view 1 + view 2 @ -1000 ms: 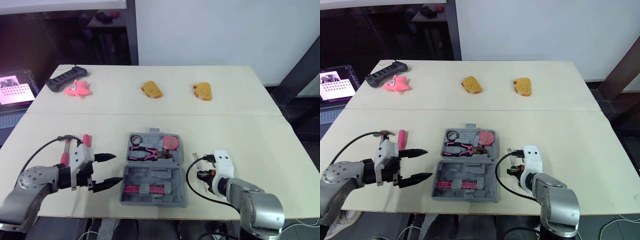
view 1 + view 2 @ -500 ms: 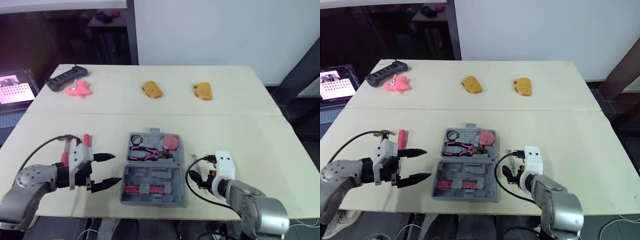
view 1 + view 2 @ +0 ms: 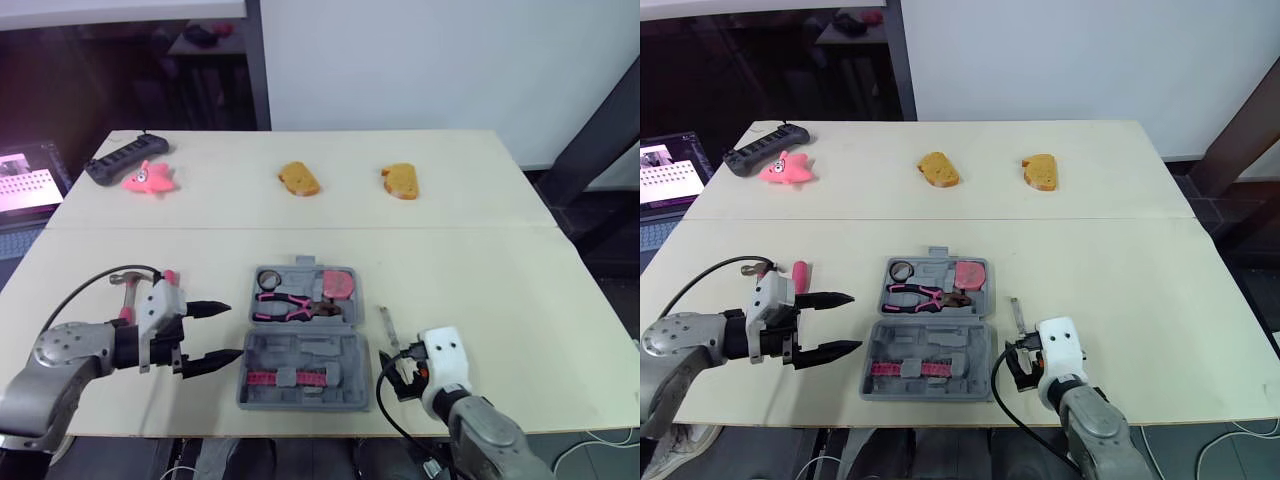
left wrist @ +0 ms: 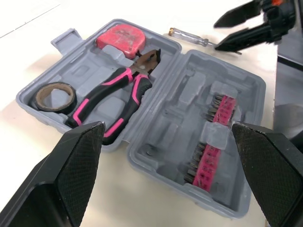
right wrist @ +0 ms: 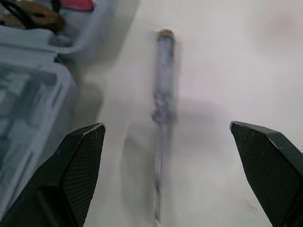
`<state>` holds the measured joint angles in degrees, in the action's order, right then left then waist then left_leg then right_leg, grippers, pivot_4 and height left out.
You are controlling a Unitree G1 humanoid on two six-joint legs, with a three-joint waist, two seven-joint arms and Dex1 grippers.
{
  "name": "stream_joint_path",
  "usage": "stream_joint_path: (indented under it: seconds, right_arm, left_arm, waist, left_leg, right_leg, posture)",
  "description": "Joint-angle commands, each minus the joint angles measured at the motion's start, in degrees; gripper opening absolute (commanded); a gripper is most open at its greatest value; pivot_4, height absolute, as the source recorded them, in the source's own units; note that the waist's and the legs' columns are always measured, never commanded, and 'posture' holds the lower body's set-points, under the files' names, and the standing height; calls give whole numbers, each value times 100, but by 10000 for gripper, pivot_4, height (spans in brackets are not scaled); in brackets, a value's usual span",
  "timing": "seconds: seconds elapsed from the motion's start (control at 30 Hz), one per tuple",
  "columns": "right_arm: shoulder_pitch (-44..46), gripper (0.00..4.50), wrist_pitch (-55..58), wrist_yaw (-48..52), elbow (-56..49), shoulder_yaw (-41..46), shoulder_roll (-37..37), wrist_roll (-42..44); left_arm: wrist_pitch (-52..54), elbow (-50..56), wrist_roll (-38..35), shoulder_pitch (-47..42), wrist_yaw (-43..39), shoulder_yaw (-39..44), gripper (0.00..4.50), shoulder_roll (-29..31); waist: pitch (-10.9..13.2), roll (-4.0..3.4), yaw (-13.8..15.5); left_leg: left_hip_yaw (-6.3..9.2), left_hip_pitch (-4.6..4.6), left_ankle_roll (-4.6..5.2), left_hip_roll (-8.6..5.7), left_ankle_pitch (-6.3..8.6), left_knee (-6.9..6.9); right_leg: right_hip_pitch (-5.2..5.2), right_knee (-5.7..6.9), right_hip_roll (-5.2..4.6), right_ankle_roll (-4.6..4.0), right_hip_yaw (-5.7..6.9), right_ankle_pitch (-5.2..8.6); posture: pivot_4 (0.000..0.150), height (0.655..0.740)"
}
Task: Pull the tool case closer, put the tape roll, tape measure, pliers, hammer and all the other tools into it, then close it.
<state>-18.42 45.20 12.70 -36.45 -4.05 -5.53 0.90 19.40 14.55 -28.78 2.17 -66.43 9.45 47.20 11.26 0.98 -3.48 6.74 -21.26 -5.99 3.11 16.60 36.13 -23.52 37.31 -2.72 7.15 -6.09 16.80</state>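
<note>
The grey tool case (image 3: 305,350) lies open near the table's front edge. Its far half holds a tape roll (image 3: 270,278), pink pliers (image 4: 111,92) and a red tape measure (image 3: 341,285). A pink bit strip (image 4: 212,142) sits in the near half. My left gripper (image 3: 228,332) hovers open just left of the case. The pink-handled hammer (image 3: 798,271) lies behind it, partly hidden. A clear-handled screwdriver (image 5: 163,80) rests on the table right of the case. My right gripper (image 3: 392,366) stands open just short of it, nothing between its fingers (image 5: 80,161).
Two bread slices (image 3: 300,179) (image 3: 402,181) lie at the far middle of the table. A pink starfish toy (image 3: 150,178) and a black power strip (image 3: 115,160) sit at the far left. A lit laptop (image 3: 25,178) stands off the table's left side.
My right gripper has opened and turned a little, leaving the screwdriver lying on the table. The left arm has hardly moved; the camera view shifted slightly.
</note>
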Motion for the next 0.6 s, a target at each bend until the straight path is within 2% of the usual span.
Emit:
stream_joint_path:
  seconds: [0.03, 0.3, 0.47, 0.6]
  right_arm:
    - [76, 44733, -221, -111, 313, -71, 28, 32]
    - [84, 44733, -196, -287, 792, 182, 91, 176]
    - [102, 21220, -20, -310, 732, 75, -47, 147]
    - [129, 304, -51, -294, 720, -44, -156, 129]
  left_arm:
    - [3, 34, -21, -116, -47, -42, 45000, 51]
    - [34, 117, -56, -103, -19, 21, 45000, 96]
    - [68, 201, -87, -26, 16, 84, 45000, 109]
    - [93, 176, -101, -49, 31, 95, 45000, 112]
  waist:
    - [0, 0, -2]
    - [-11, 16, -12]
    - [-16, 23, 8]
    - [-16, 23, -4]
  left_leg:
    - [0, -2, 0, 0, 0, 0]
    - [0, 8, -1, 0, 0, 2]
    - [0, 8, -1, 0, 0, 1]
    - [1, 9, 0, 1, 0, -1]
  right_leg:
    - [-2, 0, -1, 2, 0, -1]
    - [10, -1, -1, 1, 0, -1]
    - [10, -1, -1, 1, 0, 0]
    - [10, 0, 0, 1, 1, 0]
  posture:
    - [1500, 7400]
    - [1500, 7400]
    - [1500, 7400]
    - [1500, 7400]
